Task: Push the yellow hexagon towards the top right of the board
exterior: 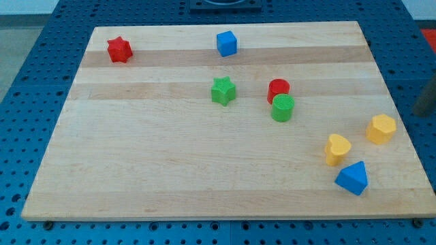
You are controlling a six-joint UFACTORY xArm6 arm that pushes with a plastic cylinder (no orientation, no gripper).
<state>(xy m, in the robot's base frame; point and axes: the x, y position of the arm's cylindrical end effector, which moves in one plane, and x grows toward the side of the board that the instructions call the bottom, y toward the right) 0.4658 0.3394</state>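
The yellow hexagon [381, 128] sits near the right edge of the wooden board [170, 163], a little below mid-height. A dark, blurred piece of my rod shows at the view's right edge, off the board. Its lower end, my tip [422, 113], is to the right of the hexagon and slightly above it, apart from it. A second yellow block, heart-like in shape [336, 149], lies to the lower left of the hexagon.
A blue triangular block [352, 178] lies below the yellow pair. A red cylinder [278, 89] touches a green cylinder [283, 108] at centre right. A green star [223, 90], a blue cube [226, 43] and a red star [118, 50] lie farther left.
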